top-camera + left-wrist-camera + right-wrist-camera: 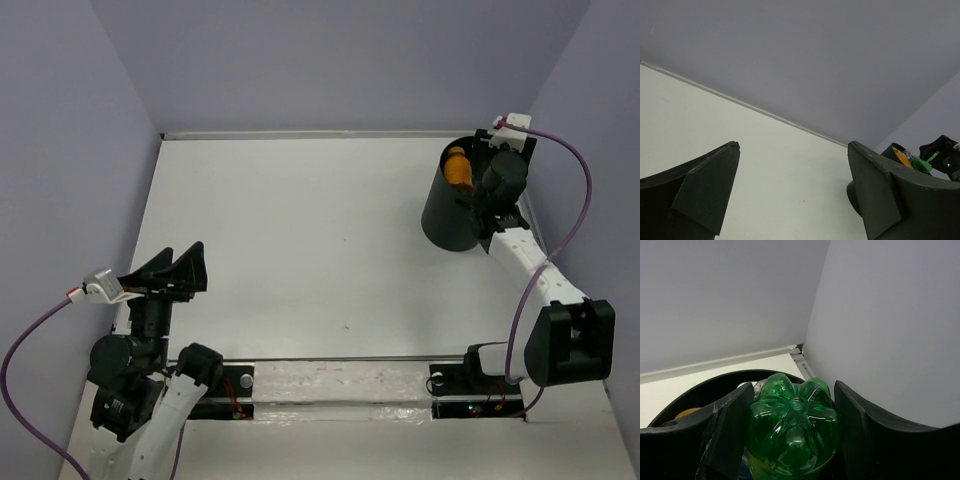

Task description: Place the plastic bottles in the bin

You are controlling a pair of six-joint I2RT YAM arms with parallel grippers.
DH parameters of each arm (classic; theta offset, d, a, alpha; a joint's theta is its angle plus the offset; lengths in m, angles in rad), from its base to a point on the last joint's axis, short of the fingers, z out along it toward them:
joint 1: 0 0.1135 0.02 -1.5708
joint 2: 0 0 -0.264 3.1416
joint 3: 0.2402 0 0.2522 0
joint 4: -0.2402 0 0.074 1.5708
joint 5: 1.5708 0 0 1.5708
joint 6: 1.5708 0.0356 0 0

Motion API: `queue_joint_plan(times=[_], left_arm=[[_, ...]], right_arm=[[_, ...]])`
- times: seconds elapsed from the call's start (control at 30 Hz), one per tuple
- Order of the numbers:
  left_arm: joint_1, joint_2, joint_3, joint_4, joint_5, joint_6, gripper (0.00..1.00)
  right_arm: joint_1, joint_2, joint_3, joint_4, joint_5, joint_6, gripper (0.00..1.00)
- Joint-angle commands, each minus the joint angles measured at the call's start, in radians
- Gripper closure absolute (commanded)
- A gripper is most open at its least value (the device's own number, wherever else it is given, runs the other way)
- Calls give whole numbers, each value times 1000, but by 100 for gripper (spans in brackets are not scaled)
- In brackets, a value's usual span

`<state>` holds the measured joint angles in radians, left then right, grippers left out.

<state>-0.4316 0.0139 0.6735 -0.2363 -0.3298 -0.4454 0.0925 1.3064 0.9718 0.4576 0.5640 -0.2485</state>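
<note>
The green plastic bottle (792, 432), translucent and ribbed, showed its five-lobed base straight to the right wrist camera. Its long axis ran away from the lens along the fingers and down toward the mouth of the tall black cylindrical bin (445, 215). Its cap end was out of sight below.

The bottle sat squarely between the two dark fingers (725, 435) of the right gripper (792, 390). One finger lay against each of its sides and no gap showed on either side, so the jaws looked to be pinching it across the body. The base stood about level with the fingertips. The bin's curved rim arced behind and to the left of it.

From above, the right arm (530, 270) reached to the far right corner of the white table (300, 230). Its wrist hung over the right part of the bin's opening and hid the green bottle in that view.

An orange plastic bottle (458, 167) lay inside the bin against its far left wall. A sliver of it also showed low on the left from the right wrist. Bits of blue and yellow showed under the green bottle, too little to identify.

The left gripper (794, 150) sat well apart at the table's near left edge. Its jaws were spread wide with nothing between them and pointed across the table toward the bin.
</note>
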Motion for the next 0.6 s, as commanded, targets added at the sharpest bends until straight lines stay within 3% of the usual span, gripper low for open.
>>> queue_joint_plan(times=[0.0, 0.17, 0.27, 0.33, 0.43, 0.5, 0.57], left_arm=[[-4, -22, 5, 32, -17, 17, 1], [-4, 10, 6, 31, -17, 14, 1], [-2, 15, 5, 29, -15, 14, 1], [-2, 18, 5, 31, -15, 16, 1], [-2, 20, 5, 31, -17, 14, 1], [-2, 23, 5, 28, -15, 16, 1], [2, 27, 6, 29, -17, 14, 1]], right_arm=[[-2, -16, -51, 245, 10, -52, 59], [-2, 5, -137, 243, 52, 40, 56], [-2, 2, -157, 240, 96, 98, 49], [-2, -1, -165, 236, 89, 121, 36], [-2, -13, -121, 161, 85, 178, 7], [-2, -47, -90, 83, 73, 212, 0], [-2, -70, -18, -22, 30, 245, 0]])
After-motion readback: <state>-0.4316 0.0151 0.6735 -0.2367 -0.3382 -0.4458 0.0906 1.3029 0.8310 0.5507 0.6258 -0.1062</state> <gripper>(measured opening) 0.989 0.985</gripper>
